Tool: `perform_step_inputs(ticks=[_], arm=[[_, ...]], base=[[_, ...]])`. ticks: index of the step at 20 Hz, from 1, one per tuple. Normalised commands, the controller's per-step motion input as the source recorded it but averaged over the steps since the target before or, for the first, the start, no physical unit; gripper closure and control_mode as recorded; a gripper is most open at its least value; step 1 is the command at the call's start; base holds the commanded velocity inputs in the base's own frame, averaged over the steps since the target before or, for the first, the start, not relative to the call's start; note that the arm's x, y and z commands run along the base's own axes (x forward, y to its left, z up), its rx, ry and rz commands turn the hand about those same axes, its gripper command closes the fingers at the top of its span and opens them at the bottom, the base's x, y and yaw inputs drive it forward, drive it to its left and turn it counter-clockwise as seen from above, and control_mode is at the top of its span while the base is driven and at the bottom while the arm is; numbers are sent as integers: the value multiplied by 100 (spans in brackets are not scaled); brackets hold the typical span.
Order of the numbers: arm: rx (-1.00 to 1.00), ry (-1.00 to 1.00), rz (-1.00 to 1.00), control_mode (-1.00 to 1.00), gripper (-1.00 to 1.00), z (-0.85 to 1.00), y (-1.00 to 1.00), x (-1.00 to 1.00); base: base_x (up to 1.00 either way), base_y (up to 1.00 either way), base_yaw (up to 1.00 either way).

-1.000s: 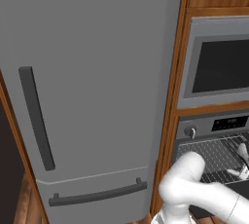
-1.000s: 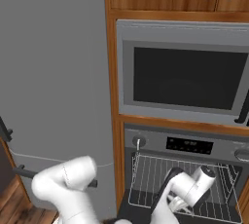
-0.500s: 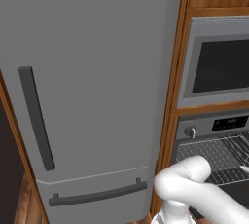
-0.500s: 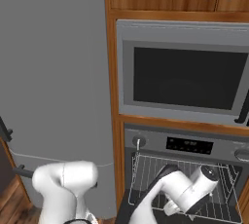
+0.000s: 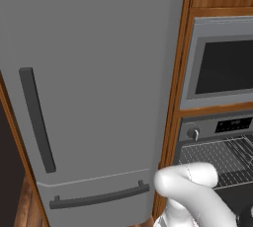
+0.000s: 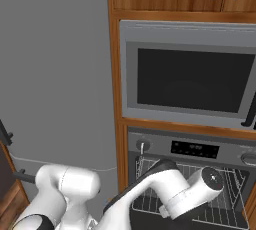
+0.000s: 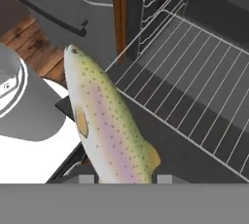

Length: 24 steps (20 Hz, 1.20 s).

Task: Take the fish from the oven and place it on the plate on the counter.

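Speckled silver-olive fish (image 7: 107,125) sits between the finger tips of the gripper (image 7: 125,179), jaws part-closed on its tail end, head pointing away, held clear in front of the wire rack (image 7: 194,77) of the open oven (image 6: 192,174). Step in hand, as judged: extraction done, carry phase starting. Next move calls for turning toward the counter's plate without loosening the grip.
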Motion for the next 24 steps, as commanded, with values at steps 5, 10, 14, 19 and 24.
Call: perform_step_inputs(ticks=[5, 10, 14, 19, 24], arm=[[0, -17, 0, -100, 100, 100, 24, 0], [0, -14, 0, -100, 100, 100, 21, -30], [1, -23, 0, -100, 100, 100, 22, -41], [6, -19, 1, -100, 100, 95, 37, -15], [14, -11, 3, -100, 100, 93, 20, -18]], base=[[0, 0, 0], [0, 0, 0], [0, 0, 0], [0, 0, 0], [0, 0, 0]])
